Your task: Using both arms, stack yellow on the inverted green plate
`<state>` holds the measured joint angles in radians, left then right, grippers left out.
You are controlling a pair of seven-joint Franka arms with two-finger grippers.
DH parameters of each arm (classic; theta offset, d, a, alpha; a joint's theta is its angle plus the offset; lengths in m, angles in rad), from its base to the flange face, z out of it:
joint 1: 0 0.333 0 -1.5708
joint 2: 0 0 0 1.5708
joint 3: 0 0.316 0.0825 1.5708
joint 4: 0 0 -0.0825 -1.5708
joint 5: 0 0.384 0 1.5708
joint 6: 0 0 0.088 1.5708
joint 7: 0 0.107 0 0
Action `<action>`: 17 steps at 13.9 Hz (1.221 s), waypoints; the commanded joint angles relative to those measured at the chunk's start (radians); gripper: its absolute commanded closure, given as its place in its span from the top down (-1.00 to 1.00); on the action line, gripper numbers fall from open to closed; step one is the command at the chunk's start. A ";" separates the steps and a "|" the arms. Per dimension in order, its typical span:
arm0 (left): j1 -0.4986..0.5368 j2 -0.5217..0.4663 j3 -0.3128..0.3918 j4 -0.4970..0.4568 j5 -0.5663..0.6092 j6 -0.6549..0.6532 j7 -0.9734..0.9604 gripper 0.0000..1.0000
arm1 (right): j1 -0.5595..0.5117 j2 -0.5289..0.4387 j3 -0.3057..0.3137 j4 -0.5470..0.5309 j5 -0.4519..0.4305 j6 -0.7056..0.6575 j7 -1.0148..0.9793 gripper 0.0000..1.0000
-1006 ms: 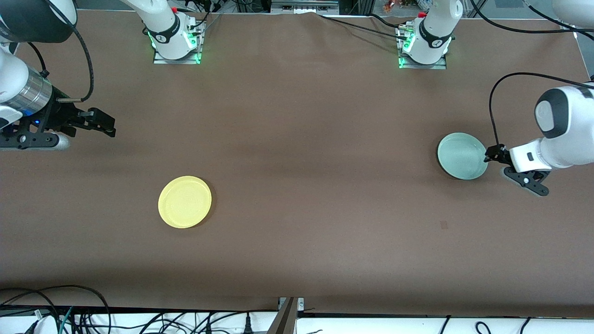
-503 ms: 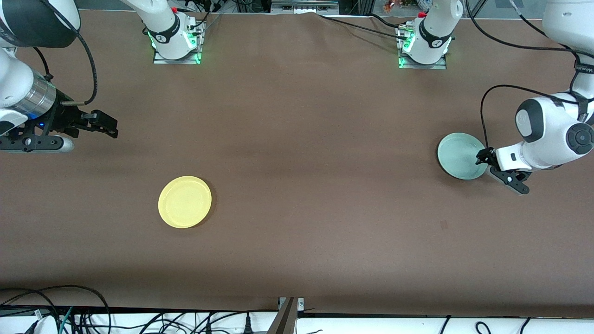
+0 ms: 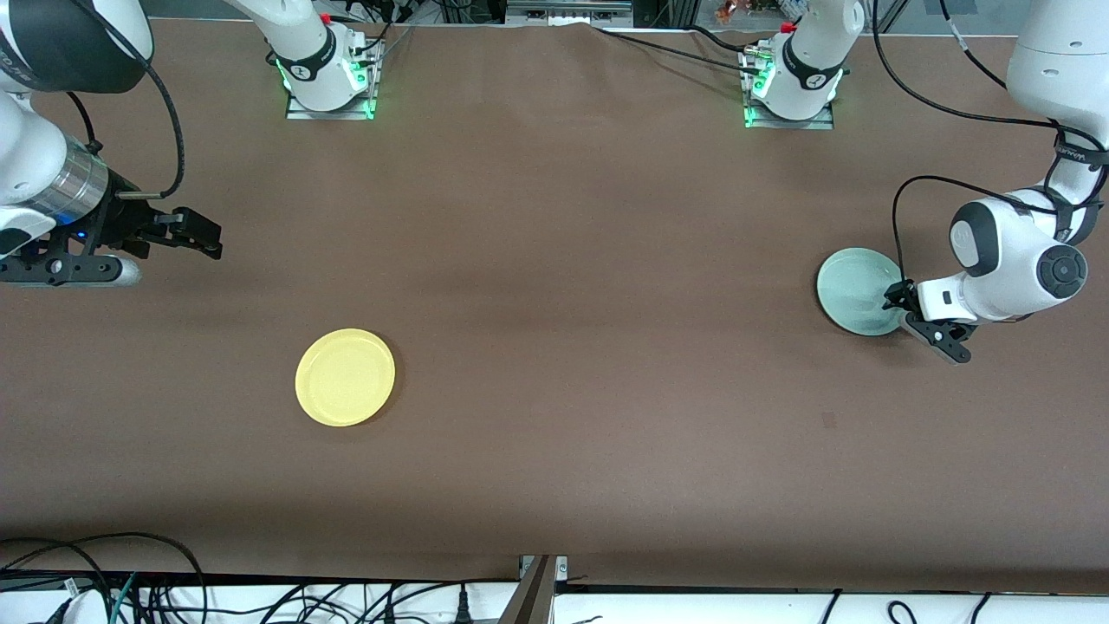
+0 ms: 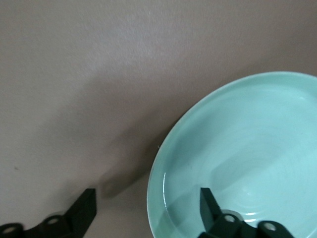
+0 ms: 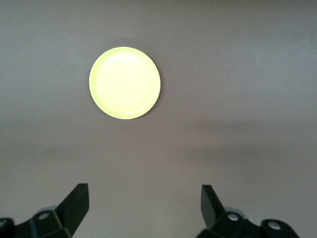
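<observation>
Two white jointed arms work over the brown surface. At lower left of the front frame lies the round bright yellow plastic plate; at right, the round pale mint-green plate, rim up. Both look light, stiff and slippery, so I would pinch the rim. Left end effector straddles the green rim, fingers spread; right end effector waits, released.
</observation>
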<state>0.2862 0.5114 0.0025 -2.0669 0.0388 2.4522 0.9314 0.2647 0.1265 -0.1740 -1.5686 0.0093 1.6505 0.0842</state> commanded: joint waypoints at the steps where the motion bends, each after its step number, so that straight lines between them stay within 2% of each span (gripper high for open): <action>1: 0.019 -0.013 -0.019 -0.009 0.020 -0.004 0.056 -1.00 | 0.001 -0.005 -0.001 -0.008 -0.002 0.011 0.002 1.00; 7: 0.019 -0.022 -0.022 -0.001 0.018 -0.007 0.090 -1.00 | 0.001 -0.005 -0.002 -0.008 -0.002 0.011 0.000 1.00; 9: 0.010 -0.053 -0.027 0.001 0.018 -0.022 0.083 -1.00 | 0.001 -0.005 -0.002 -0.008 -0.002 0.011 0.000 1.00; 10: 0.010 -0.075 -0.053 0.010 0.018 -0.060 0.078 -1.00 | 0.001 -0.004 -0.002 -0.008 -0.002 0.012 0.000 1.00; 12: 0.007 -0.094 -0.096 0.081 0.018 -0.171 0.075 -1.00 | 0.001 0.001 -0.002 -0.007 -0.003 0.014 0.000 1.00; 14: -0.005 -0.093 -0.151 0.196 0.019 -0.308 0.066 -1.00 | 0.001 0.001 -0.002 -0.007 -0.003 0.021 0.000 1.00; 17: -0.138 -0.086 -0.157 0.373 0.091 -0.525 -0.091 -1.00 | -0.001 0.007 -0.002 -0.007 -0.003 0.034 0.000 1.00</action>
<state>0.2316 0.4134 -0.1569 -1.8150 0.0662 2.0602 0.9536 0.2645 0.1349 -0.1749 -1.5704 0.0093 1.6712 0.0841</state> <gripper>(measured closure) 0.960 0.000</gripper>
